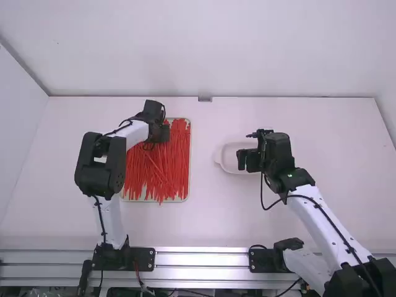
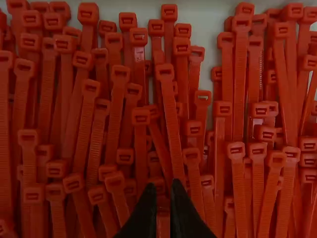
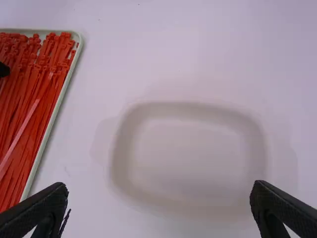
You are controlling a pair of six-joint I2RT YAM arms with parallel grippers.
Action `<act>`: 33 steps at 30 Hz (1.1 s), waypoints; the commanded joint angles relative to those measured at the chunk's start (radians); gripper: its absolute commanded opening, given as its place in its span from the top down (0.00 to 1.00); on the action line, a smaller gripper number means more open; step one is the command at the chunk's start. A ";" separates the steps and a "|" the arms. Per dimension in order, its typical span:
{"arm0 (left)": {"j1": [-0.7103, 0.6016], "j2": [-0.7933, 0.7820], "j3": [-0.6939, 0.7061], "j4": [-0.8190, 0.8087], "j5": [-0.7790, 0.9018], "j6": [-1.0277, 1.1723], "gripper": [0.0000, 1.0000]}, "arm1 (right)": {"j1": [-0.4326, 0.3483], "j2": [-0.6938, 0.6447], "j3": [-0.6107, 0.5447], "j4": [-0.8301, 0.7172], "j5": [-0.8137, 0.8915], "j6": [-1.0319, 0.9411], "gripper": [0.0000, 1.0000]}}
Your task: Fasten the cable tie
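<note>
A dense pile of red cable ties [image 1: 158, 164] [image 2: 99, 124] [image 3: 25, 89] lies on a pale tray [image 1: 188, 161] [image 3: 59, 99] left of the table's middle. My left gripper [image 1: 162, 131] [image 2: 161, 198] is pressed down into the far end of the pile, and its two black fingers stand close together with one red tie strip pinched between them. My right gripper [image 1: 247, 159] [image 3: 158, 213] hangs wide open well above a shallow white dish [image 1: 228, 158] [image 3: 188, 153] to the right of the tray, with nothing between its fingers.
The white dish is empty and stands a short gap from the tray's right rim. Bare white table lies to the right of the dish, in front of the tray and behind both. Walls close off the back and left.
</note>
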 commanded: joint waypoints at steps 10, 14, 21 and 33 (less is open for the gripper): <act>0.008 0.011 -0.003 -0.003 -0.004 -0.017 0.98 | 0.009 0.004 0.034 -0.003 0.008 0.000 0.02; 0.008 0.011 -0.002 -0.004 -0.004 -0.018 0.98 | 0.006 0.004 0.034 -0.003 0.008 0.000 0.02; 0.008 0.011 -0.002 -0.003 -0.004 -0.028 0.56 | 0.006 0.004 0.034 -0.003 0.008 0.001 0.02; 0.003 0.011 0.044 -0.049 -0.004 -0.034 0.59 | 0.015 0.004 0.034 -0.005 0.008 0.000 0.02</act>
